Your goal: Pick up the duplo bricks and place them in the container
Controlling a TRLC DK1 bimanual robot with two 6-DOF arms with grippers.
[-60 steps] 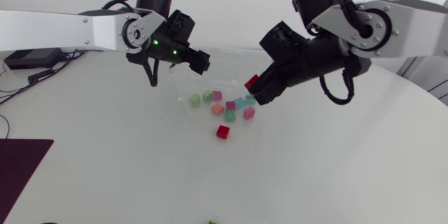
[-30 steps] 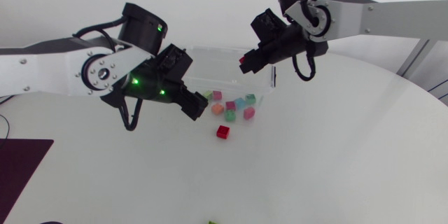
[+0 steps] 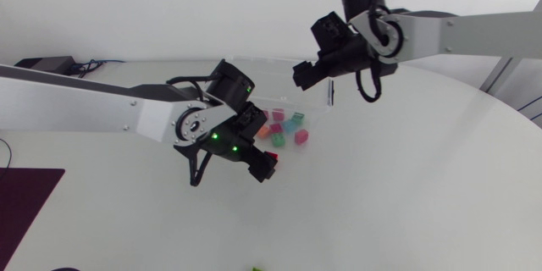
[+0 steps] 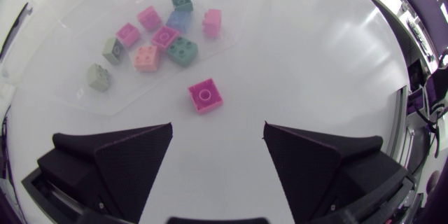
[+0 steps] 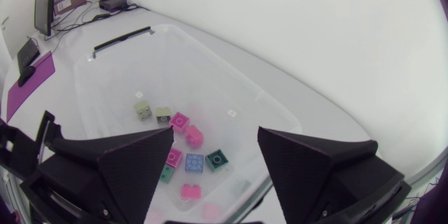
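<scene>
The left jaws are spread wide and hold nothing. They hang low over the white surface (image 4: 315, 56). The reddish-pink square duplo brick (image 4: 206, 96) lies flat, hollow underside up, just ahead of them and about on the middle line between the two fingers. I judge that this lining-up prepares a straight descent, so that one finger comes to each side of the brick. The brick lies on the surface just outside the clear plastic container (image 4: 84, 28), near its edge but, as far as I can see, not touching it. The container is further ahead of the left jaws. Inside it lie the pastel duplo bricks (image 4: 183, 50), pink, green, blue and orange, loosely together on its floor.

The right jaws are also spread and empty. They are held high above the container, with its open inside under and ahead of them, having just released a brick into it. A small green thing (image 3: 257, 268) lies well apart from both jaws. It may be one more brick, but it is too small to tell.
</scene>
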